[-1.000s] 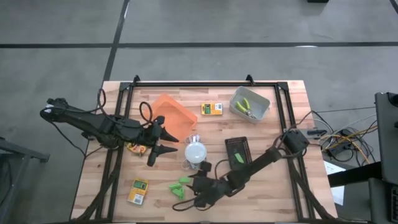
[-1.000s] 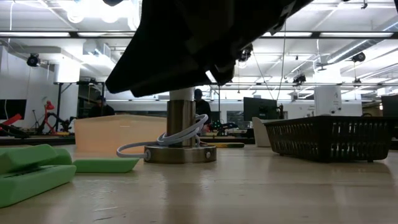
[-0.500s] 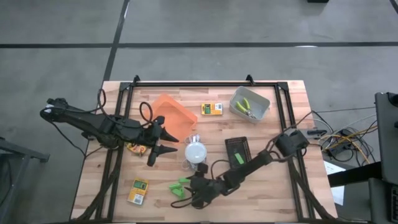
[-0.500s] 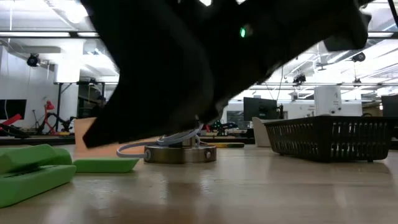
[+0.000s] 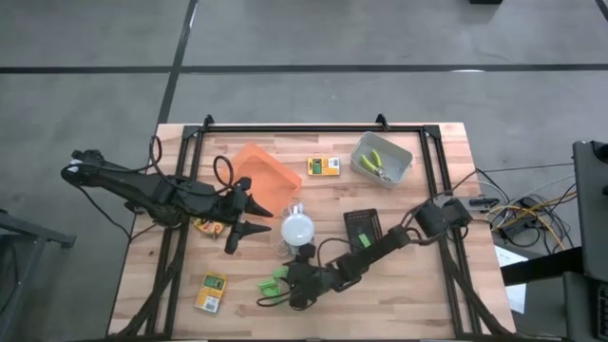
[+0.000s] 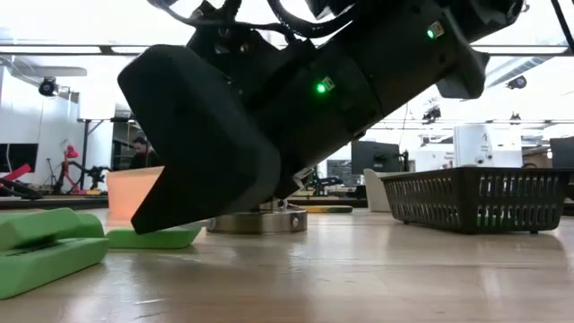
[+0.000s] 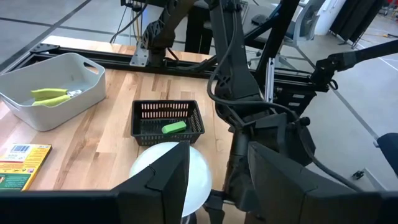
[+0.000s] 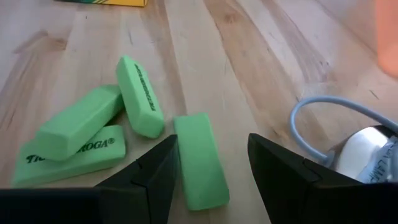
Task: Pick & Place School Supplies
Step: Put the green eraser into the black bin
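Right gripper (image 8: 208,171) spread over the green erasers (image 8: 112,130)

We judge this the reach step: one eraser lies between our fingers on the table (image 5: 427,294); next, lower and pinch. Left gripper (image 5: 249,217) waits, spread.

Even overhead light falls across the wooden table (image 5: 427,285) in the high view, leaving only soft shadows beneath the arms. In the low view, ceiling strip lights (image 6: 72,49) glare white along the upper frame, and the near arm looms as a dark, backlit mass at centre.
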{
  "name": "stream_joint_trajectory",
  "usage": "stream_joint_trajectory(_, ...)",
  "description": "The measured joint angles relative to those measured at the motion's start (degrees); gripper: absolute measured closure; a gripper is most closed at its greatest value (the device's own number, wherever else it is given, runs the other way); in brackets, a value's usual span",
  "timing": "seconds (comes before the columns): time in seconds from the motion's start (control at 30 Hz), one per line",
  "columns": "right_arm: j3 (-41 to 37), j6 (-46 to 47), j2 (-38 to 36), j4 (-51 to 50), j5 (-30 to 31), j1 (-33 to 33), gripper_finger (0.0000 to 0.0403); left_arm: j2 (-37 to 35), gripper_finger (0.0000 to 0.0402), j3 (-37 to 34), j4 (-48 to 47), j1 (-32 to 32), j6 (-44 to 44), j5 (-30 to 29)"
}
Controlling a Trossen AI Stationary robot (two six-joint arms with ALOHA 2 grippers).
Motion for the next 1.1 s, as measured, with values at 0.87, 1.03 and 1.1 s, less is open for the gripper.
stream_joint_trajectory(0.87,-0.43,3.65,-0.15,-3.19,-7.45,-0.48,0.0212,0.00,0.0232,0.00,0.00,0.00,0.00,0.00)
stream_joint_trajectory(1.03,-0.43,3.26,-0.15,-3.24,-7.72,-0.48,0.0228,-0.01,0.0232,0.00,0.00,0.02,0.01,0.00)
stream_joint_trajectory(1.1,-0.43,2.75,-0.15,-3.23,-7.87,-0.46,0.0240,-0.01,0.0232,0.00,0.00,0.01,0.00,0.00)
